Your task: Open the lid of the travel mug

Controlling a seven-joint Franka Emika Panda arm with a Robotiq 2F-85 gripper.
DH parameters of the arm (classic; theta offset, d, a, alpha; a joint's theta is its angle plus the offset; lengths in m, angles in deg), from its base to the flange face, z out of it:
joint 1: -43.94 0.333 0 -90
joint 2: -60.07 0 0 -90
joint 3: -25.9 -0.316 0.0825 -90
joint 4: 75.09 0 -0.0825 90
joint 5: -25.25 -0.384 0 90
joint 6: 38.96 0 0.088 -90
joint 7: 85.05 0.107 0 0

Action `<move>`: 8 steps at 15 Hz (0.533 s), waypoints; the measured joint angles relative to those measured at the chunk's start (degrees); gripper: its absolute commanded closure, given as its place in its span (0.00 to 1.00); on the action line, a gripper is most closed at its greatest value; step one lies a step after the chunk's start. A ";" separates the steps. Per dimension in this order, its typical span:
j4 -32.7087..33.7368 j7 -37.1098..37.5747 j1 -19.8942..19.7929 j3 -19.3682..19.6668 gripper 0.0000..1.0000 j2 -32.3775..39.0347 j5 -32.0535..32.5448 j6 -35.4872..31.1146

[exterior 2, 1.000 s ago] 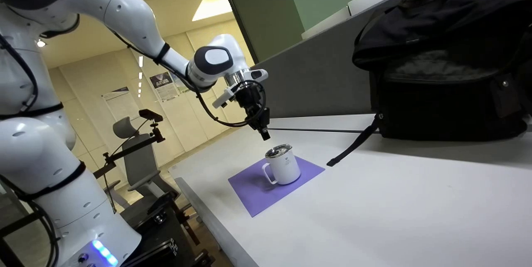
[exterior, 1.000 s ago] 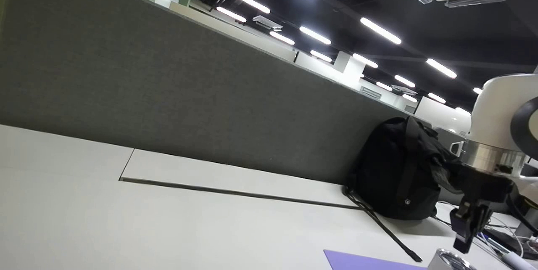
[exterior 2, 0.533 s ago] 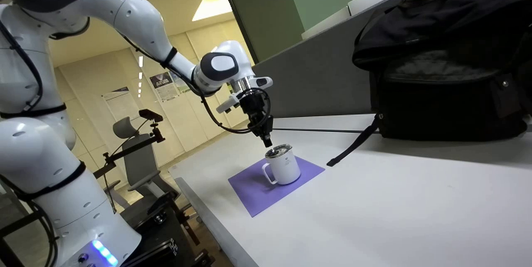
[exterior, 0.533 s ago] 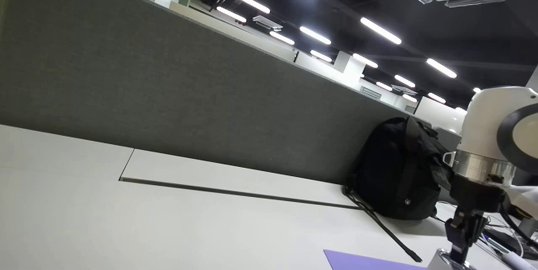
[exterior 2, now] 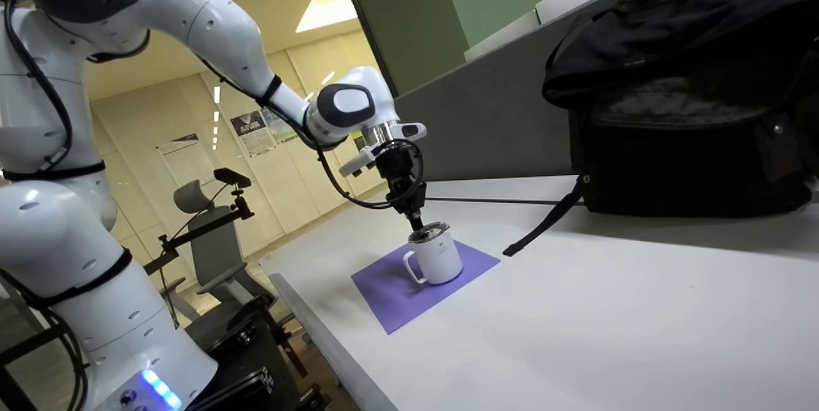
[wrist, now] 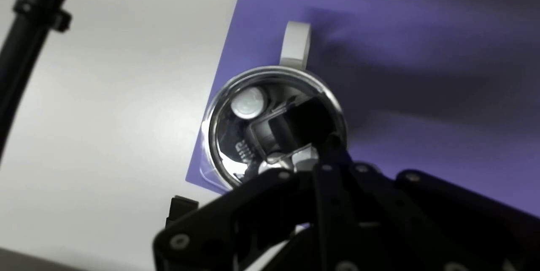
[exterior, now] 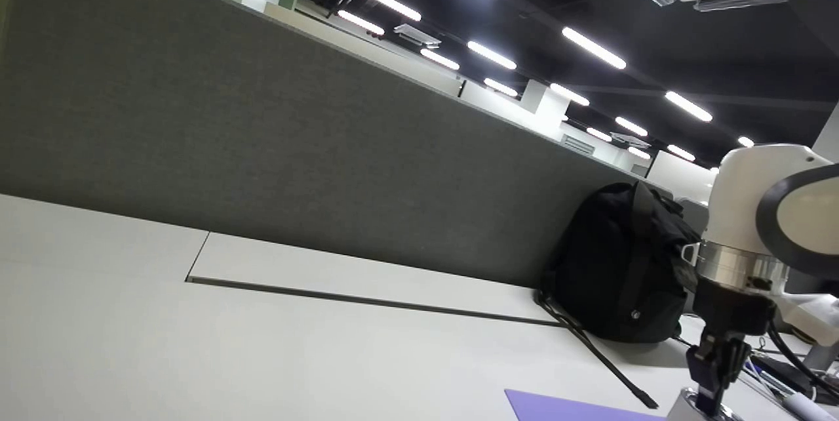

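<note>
One gripper [exterior 2: 416, 225], jaws together, points down at the lid [exterior 2: 432, 232] of a mug [exterior 2: 441, 262] near the counter's robot-side edge [exterior 2: 330, 347].

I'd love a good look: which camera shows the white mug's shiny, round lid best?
The wrist view: it shows the shiny, round lid largest, from above, though the black gripper hides part. Both exterior views show it smaller, at a slant; in an exterior view the frame's bottom crops the lid.

White arm [exterior 2: 224, 27], black straps [exterior 2: 86, 282], black cable [exterior 2: 368, 205], black jaws.
</note>
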 measured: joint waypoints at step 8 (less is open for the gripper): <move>0.23 -0.20 -0.11 0.48 1.00 -0.12 -0.53 0.61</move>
